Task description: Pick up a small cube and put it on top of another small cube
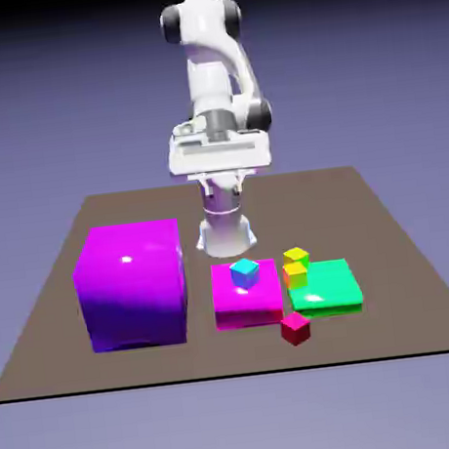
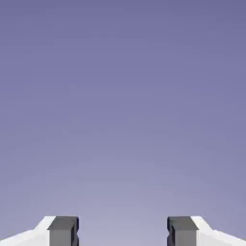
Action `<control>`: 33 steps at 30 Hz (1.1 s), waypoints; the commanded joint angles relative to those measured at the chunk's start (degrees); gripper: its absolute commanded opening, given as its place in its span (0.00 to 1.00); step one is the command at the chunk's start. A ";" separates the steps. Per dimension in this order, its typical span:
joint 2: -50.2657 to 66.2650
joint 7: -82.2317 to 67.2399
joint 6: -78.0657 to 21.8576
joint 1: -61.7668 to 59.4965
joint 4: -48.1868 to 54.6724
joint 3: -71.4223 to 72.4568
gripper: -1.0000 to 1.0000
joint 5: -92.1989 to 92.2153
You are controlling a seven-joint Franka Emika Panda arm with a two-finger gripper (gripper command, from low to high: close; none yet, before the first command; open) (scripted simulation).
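The gripper [image 2: 123, 230] is sitting spread apart with nothing between its grey fingertips [image 2: 63, 229], and the hand view is just showing plain blue-violet backdrop, while the arm [image 1: 214, 82] is hanging up high at the back of the table [image 1: 408, 247]. Down front, a small blue cube [image 1: 245, 272] is resting on a flat magenta block [image 1: 245, 300], and a yellow cube [image 1: 296, 257] is sitting just behind an orange cube [image 1: 294, 275] at the edge of a flat green block [image 1: 329, 288]. A small red cube [image 1: 295, 327] is lying on the table just in front of those two blocks, and a big purple cube [image 1: 132, 285] is standing off to the exterior view's left.
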 commanded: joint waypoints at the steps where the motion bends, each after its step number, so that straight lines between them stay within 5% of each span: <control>1: 2.08 -0.28 -1.33 0.36 1.11 0.31 0.50 -0.34; 23: 47.75 -6.38 -30.56 8.38 25.59 7.17 0.50 -7.78; 30: 57.36 -4.37 -21.64 9.83 25.99 4.85 0.50 -10.60; 31: 57.37 -4.37 -21.64 9.83 25.99 4.85 0.00 -10.60; 33: 55.29 -4.82 -23.64 9.52 25.92 5.37 0.00 -9.99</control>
